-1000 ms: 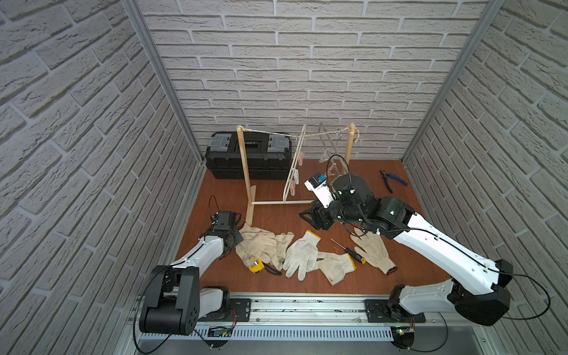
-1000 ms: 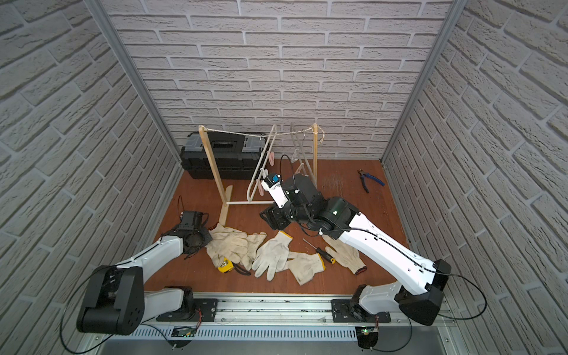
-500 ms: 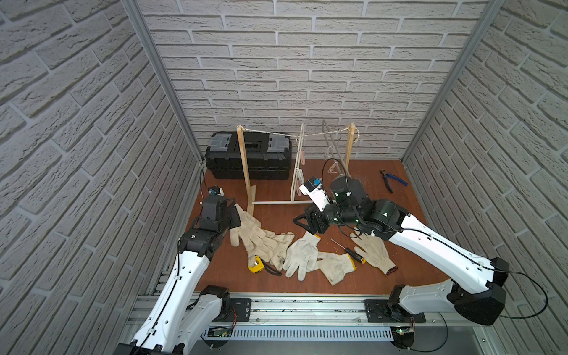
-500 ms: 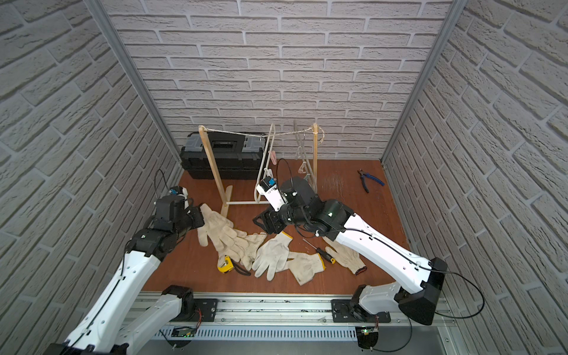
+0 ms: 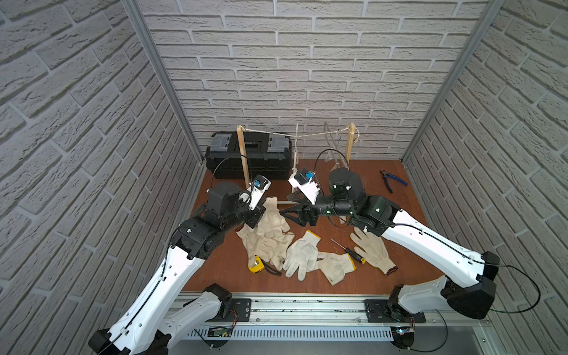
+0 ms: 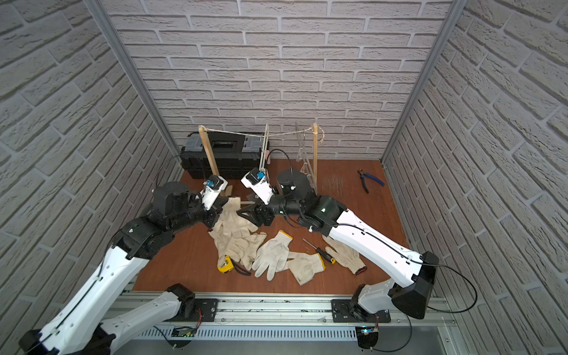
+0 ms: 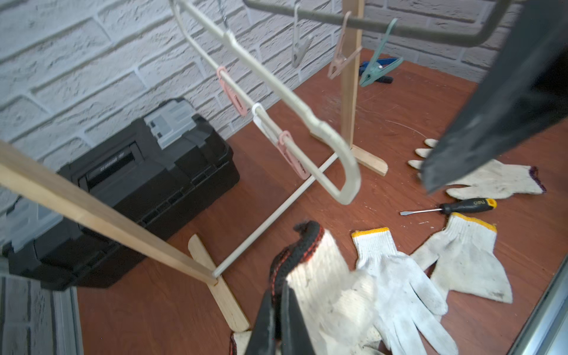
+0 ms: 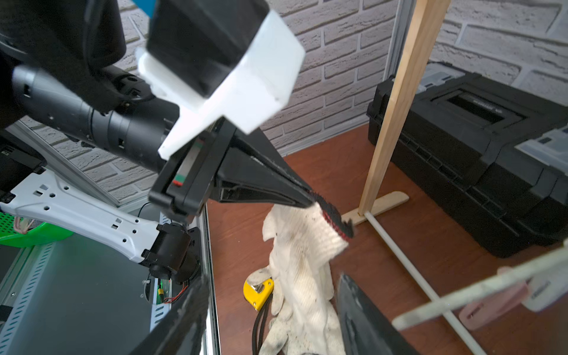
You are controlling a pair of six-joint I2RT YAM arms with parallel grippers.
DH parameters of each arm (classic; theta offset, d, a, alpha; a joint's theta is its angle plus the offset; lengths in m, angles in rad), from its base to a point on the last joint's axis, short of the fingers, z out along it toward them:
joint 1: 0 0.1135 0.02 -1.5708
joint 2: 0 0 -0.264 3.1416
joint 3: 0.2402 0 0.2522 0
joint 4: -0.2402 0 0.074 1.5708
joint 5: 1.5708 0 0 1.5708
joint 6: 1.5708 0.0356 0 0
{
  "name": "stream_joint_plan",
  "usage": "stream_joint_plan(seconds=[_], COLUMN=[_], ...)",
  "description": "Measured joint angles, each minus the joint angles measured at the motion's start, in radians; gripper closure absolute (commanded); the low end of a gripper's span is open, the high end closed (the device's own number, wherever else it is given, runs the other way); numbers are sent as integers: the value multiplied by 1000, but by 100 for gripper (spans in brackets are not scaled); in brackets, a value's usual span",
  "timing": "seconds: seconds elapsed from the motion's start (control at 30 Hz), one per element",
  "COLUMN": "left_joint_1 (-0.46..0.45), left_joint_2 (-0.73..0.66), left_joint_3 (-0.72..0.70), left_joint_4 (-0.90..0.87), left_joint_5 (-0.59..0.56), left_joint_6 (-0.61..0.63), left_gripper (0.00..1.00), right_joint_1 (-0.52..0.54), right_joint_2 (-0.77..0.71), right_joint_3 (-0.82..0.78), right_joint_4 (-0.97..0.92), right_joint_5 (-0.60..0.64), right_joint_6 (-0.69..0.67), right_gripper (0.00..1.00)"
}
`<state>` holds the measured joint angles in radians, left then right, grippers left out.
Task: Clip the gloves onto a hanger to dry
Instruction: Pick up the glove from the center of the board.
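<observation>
Two grippers at the glove heap: L clamped, R empty

Top views: L gripper point(image 5: 262, 212) jaws pressed together on cuff of held glove point(image 5: 274, 218). Cuff end raised, finger end trails onto glove heap point(image 5: 264, 246) on brown floor point(image 5: 221, 270). R gripper point(image 5: 289, 212) just beside held glove, jaws spread wide, nothing btwn them. Flat on floor nearer the rail: yellow-cuff glove point(image 5: 302, 253), touching it a second yellow-cuff glove point(image 5: 336, 266), then red-cuff glove point(image 5: 370, 250) partly under R arm. Screwdriver point(image 5: 349, 251) lies btwn the last two. Tape measure point(image 5: 255, 265) at heap's near edge. Cream hanger point(image 5: 296, 150) hangs from string of wooden rack point(image 5: 243, 159) at back, toolbox point(image 5: 224, 159) behind it, pliers point(image 6: 370, 180) near R wall.

L wrist view: L fingers point(image 7: 264, 325) shut flat on black-red cuff edge, held glove point(image 7: 319, 276) sagging beside them. Cream hanger point(image 7: 307, 113) ahead, above floor, w/ pink + white clips on its lower bar. Dark blurred R finger point(image 7: 491, 107) crosses a corner.

R wrist view: L gripper point(image 8: 309, 199) tips bite the cuff. Held glove point(image 8: 304, 249) hangs limp, lower end by tape measure point(image 8: 258, 289). R fingers point(image 8: 187, 316) well apart, glove seen in the gap; contact w/ glove cannot tell
</observation>
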<state>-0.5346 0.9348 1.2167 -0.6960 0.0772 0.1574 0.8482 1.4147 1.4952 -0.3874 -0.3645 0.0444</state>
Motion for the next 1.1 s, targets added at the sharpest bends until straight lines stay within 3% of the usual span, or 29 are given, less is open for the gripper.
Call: stream_joint_plan(seconds=[0.3,0.63,1.07,1.1], left_joint_1=[-5,-5,-5,-5], left_joint_2=[-8,-74,-46,-46], left_joint_3=[43,37,23,19], left_joint_4=[0,42,85,90], left_joint_5=[103,141,128,126], left_joint_6=[88,95,97,96], left_gripper=[100,100,100,96], right_joint_1=[-25,-91,-104,-104], right_joint_2=[85,108,134,134], right_joint_3=[61,29,27,27], right_joint_4=[38,138,181,180], right_joint_5=[-37,-96,-260,-262], right_joint_6=[-21,97,183,182], right_gripper=[34,37,87,91])
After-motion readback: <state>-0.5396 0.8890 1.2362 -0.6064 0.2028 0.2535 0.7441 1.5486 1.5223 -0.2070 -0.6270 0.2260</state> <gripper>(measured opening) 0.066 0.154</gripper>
